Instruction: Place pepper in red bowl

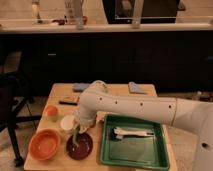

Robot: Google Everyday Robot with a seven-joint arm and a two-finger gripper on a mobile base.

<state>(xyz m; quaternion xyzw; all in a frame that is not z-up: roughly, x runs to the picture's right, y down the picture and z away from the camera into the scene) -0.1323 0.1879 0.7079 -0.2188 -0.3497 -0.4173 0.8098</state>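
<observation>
Currently the gripper, clamped shut on the pepper, dangles it near-vertical over the maroon bowl; the red bowl sits just leftward, lower left of frame

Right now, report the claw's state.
Claw: shut on the pepper, above the maroon bowl's left rim, right of the red bowl.
</observation>
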